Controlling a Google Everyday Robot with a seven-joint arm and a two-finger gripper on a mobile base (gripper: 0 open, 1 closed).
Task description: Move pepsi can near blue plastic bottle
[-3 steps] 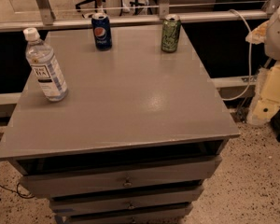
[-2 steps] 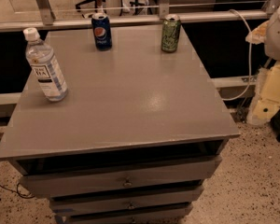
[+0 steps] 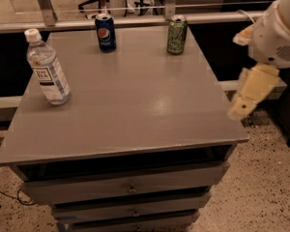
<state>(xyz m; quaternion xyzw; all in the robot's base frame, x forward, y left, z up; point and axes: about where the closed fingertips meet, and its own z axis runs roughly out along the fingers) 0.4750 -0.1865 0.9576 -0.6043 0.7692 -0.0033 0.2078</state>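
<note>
The pepsi can stands upright at the back of the grey table, left of centre. The blue plastic bottle, clear with a white cap and a white-and-blue label, stands upright near the table's left edge, in front and to the left of the can. My gripper, cream coloured, hangs off the table's right edge, pointing down and left. It is far from both the can and the bottle and holds nothing that I can see.
A green can stands at the back right of the table. The table has drawers in front. A rail and glass run behind it. Speckled floor lies to the right.
My gripper has moved left, closer to the table's right edge. The cans and the bottle have not moved.
</note>
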